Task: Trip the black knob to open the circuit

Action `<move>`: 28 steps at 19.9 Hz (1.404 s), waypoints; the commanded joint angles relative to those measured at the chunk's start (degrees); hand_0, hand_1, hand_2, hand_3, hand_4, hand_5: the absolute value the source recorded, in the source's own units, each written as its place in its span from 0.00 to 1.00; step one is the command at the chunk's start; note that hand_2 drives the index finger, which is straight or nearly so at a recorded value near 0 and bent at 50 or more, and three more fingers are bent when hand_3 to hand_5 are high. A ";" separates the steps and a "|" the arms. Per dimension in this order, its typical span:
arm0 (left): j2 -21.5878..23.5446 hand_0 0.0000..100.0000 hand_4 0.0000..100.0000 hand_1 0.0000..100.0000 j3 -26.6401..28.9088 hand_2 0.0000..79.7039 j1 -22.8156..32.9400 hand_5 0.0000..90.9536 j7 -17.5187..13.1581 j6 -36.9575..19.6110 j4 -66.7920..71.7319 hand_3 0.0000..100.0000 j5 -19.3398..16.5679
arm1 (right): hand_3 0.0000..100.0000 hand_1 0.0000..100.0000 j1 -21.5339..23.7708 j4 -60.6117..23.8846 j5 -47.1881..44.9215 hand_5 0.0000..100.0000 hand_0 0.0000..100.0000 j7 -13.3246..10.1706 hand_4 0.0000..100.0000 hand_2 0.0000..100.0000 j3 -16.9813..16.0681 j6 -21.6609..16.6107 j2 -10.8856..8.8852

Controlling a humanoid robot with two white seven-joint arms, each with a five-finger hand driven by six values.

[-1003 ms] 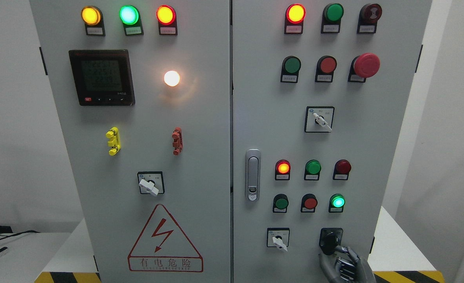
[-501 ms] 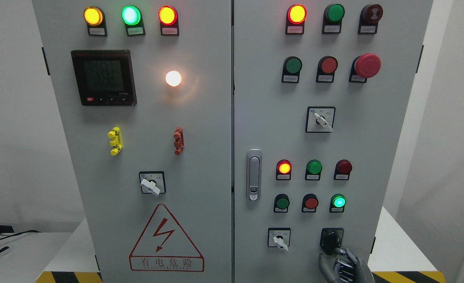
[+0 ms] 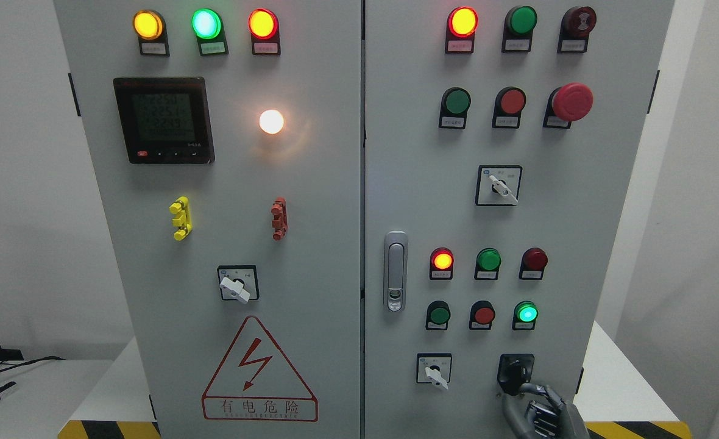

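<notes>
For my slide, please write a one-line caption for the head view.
Robot's grey right hand grips the black rotary knob at the lower right of the grey electrical cabinet.

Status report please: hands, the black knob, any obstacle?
Right hand fingers on black rotary knob, lower right panel. Left hand not visible. Nothing blocking.

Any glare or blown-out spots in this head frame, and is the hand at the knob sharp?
Head view: the white lamp is blown out, with a warm halo on the cabinet door; the right hand at the black knob is dim, soft and cropped by the bottom edge.
</notes>
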 commanded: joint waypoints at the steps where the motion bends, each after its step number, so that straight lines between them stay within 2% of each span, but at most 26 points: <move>1: -0.07 0.12 0.00 0.39 0.00 0.00 0.00 0.00 0.05 0.02 0.00 0.00 -1.76 | 1.00 0.79 -0.06 0.41 1.68 0.93 0.42 0.39 0.99 0.46 -1.30 0.25 -0.30; 7: -0.07 0.12 0.00 0.39 0.00 0.00 0.00 0.00 0.05 0.02 0.00 0.00 -1.76 | 1.00 0.79 0.11 0.32 1.68 0.93 0.42 0.48 0.99 0.46 -1.39 0.16 -0.48; 23: 0.02 0.12 0.00 0.39 0.00 0.00 0.00 0.00 0.05 0.02 0.00 0.00 -1.76 | 1.00 0.79 0.81 0.15 1.59 0.93 0.42 1.36 0.99 0.46 -6.13 -0.10 -1.36; 28: 0.02 0.12 0.00 0.39 0.00 0.00 0.00 0.00 0.05 0.02 0.00 0.00 -1.76 | 1.00 0.79 2.83 -2.75 1.15 0.93 0.43 1.62 0.98 0.49 -7.62 -0.10 -1.45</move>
